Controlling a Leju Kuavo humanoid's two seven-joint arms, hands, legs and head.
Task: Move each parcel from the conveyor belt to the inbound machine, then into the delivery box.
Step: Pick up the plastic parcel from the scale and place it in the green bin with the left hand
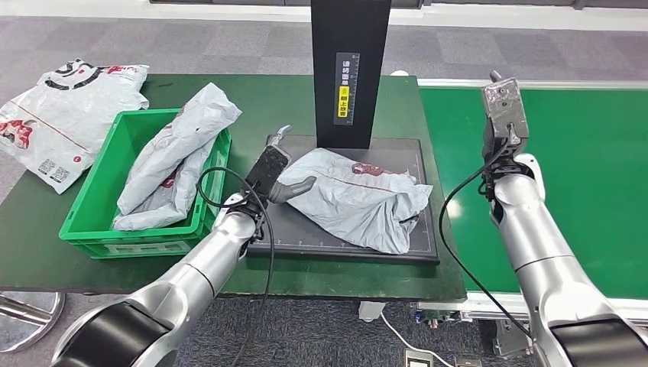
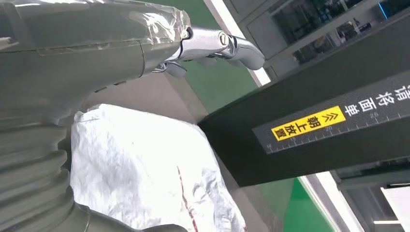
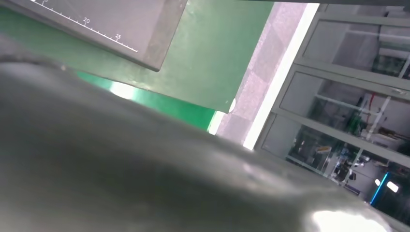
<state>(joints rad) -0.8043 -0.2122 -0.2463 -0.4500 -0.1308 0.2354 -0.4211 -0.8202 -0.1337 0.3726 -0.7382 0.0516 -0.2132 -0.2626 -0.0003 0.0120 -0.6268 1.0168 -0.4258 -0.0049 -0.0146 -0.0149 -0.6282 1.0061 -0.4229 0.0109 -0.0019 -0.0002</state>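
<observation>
The left hand (image 1: 277, 170) hovers at the near-left end of the crumpled grey plastic parcel bag (image 1: 359, 197), its thick thumb lying against the bag's edge and its silvery fingers (image 2: 220, 44) stretched out apart above it, gripping nothing. That bag lies on the flat black scanning plate of the inbound machine (image 1: 416, 160), in front of its upright black column (image 1: 350, 69). The right hand (image 1: 503, 115) is raised over the green conveyor belt (image 1: 588, 176); whether its fingers are spread or curled cannot be told. Left of the plate, a green plastic crate (image 1: 99, 222) holds another grey bag (image 1: 172, 157).
</observation>
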